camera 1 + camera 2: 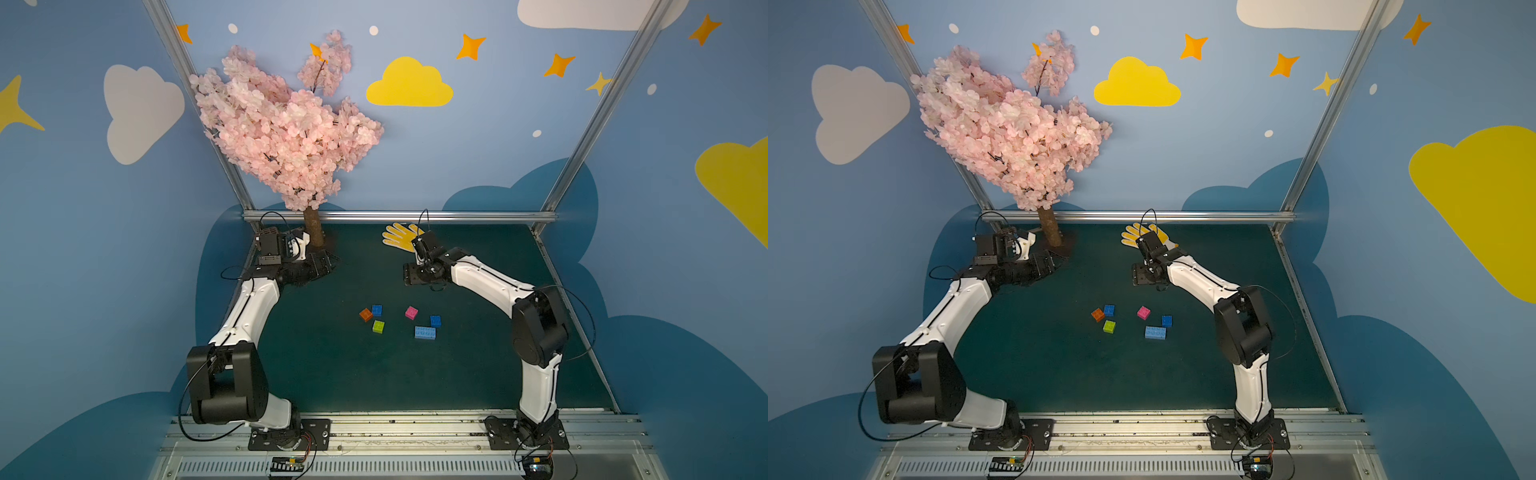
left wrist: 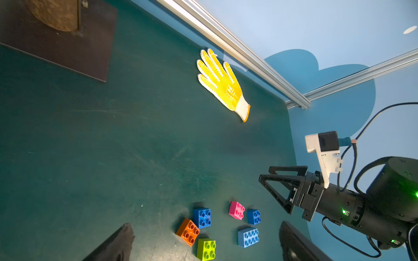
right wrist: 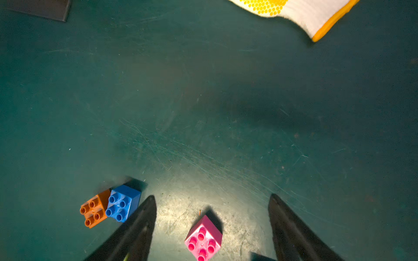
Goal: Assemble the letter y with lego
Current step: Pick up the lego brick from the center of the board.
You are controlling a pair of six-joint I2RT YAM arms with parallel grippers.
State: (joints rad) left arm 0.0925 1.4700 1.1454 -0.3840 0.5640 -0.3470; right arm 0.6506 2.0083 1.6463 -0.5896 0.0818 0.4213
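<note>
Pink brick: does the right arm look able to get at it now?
Probably yes. The pink brick lies studs up on the mat, framed between the open fingers of the right tool in its wrist view; the nearest dark blue brick stands apart and nothing covers it.

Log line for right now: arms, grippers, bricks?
left gripper: open, empty, by tree | right gripper: open, empty, raised near pink brick | lego: six loose, none joined

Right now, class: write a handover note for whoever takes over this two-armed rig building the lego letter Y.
Left gripper: open, empty, away from the bricks.
Right gripper: open, empty, raised near the pink square studded plastic brick.
Loose on the dark green mat too: orange brick, lime green brick, two dark blue square bricks, longer light blue brick.
Done: nothing joined. Left: whole Y.
</note>
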